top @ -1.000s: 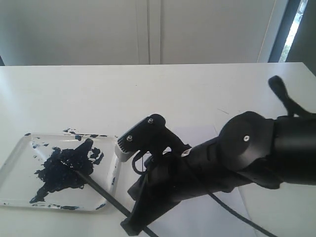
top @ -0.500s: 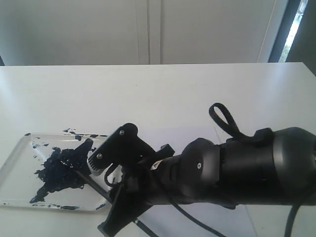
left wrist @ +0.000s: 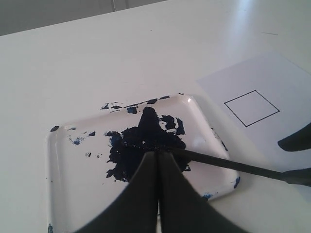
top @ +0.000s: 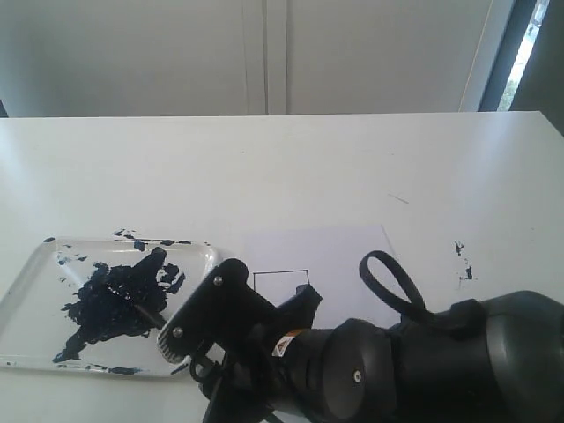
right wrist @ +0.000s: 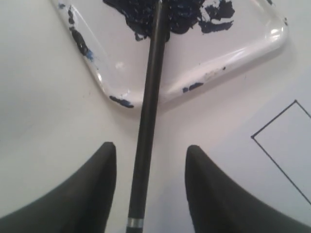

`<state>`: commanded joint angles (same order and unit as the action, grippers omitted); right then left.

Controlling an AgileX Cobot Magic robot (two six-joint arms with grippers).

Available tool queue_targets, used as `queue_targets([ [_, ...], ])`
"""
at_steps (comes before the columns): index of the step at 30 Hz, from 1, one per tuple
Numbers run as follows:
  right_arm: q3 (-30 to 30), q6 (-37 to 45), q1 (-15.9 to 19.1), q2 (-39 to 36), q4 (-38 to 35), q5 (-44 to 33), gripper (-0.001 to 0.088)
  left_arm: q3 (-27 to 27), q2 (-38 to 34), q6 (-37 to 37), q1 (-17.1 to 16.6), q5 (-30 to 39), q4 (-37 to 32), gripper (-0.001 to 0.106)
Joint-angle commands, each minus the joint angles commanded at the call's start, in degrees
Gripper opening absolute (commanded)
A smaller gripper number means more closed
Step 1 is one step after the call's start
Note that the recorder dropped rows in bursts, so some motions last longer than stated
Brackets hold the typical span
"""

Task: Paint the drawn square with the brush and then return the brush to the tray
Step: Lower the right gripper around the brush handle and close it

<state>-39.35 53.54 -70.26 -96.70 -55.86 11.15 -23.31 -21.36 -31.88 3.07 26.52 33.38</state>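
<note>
The brush (right wrist: pixel 150 97) lies with its painted tip in the dark paint blotch of the clear tray (right wrist: pixel 233 41) and its black handle running off over the tray's rim onto the table. My right gripper (right wrist: pixel 150 145) is open, one finger on each side of the handle, not touching it. The silver band shows between the fingers. My left gripper (left wrist: pixel 158 154) is held shut and empty, high above the table. The drawn square (left wrist: pixel 251 108) is an unpainted outline. In the exterior view, brush (top: pixel 150 315), tray (top: pixel 18 300) and square (top: pixel 280 284) show beside the right arm (top: pixel 370 370).
The white paper (top: pixel 335 256) with the square lies right of the tray. The bulky right arm covers the paper's near part and the table's front edge. Small dark paint specks (top: pixel 460 248) mark the table at the right.
The right arm has swung down and to the left in the exterior view, uncovering the paper and square. Its jaws have opened round the handle. The brush tip stays in the tray.
</note>
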Motion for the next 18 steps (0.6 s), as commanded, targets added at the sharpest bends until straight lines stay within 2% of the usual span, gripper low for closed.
queue_targets([
  [18,0.8,-0.1,-0.6,0.0,0.0,0.9,0.0433,0.0,0.0,0.0,0.0,0.0,0.0,0.000],
])
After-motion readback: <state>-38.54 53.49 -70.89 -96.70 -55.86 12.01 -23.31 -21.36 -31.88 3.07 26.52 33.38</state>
